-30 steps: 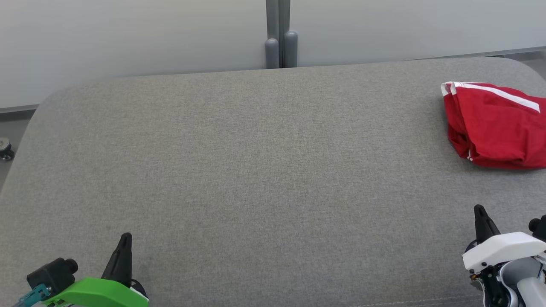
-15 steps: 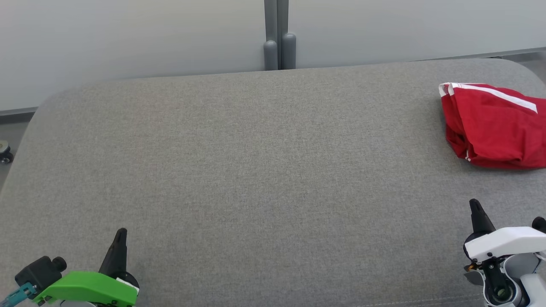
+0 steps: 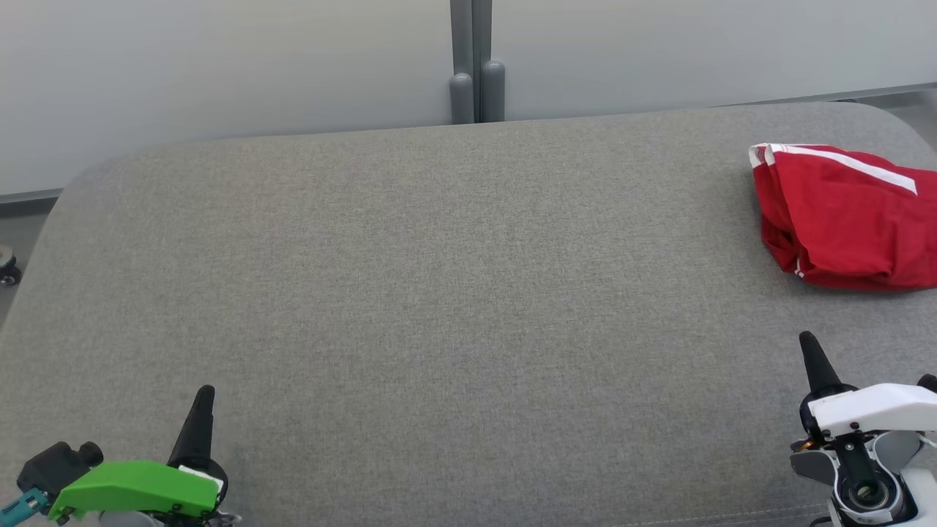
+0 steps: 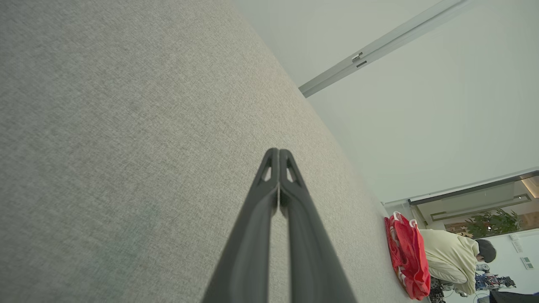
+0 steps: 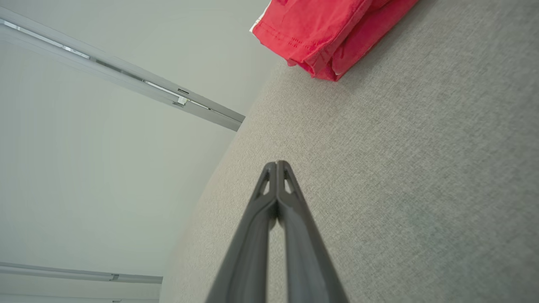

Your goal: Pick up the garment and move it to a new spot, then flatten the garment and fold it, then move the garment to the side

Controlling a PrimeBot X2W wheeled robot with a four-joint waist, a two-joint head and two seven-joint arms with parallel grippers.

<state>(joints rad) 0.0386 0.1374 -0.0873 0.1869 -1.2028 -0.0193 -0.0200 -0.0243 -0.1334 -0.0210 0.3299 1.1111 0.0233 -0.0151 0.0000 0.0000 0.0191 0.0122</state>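
Note:
A folded red garment [image 3: 849,219] with a white stripe lies at the far right of the grey padded table [image 3: 439,278]; it is partly cut off by the head view's right edge. It also appears as the red garment [image 5: 332,33] in the right wrist view and as a small red bundle [image 4: 406,256] in the left wrist view. My left gripper [image 3: 203,399] sits at the near left, shut and empty. My right gripper [image 3: 809,348] sits at the near right, shut and empty, well short of the garment. Both pairs of fingers [image 4: 278,168] press together at the tips [image 5: 276,176].
A pale wall with a grey vertical post [image 3: 476,73] stands behind the table. A caster wheel [image 3: 6,267] shows on the floor at the left. A seated person [image 4: 454,261] in a pale top is beyond the garment in the left wrist view.
Both grippers have moved slightly away from the near edge, the left sliding left, the right rising. The head camera has shifted slightly. The garment lies still.

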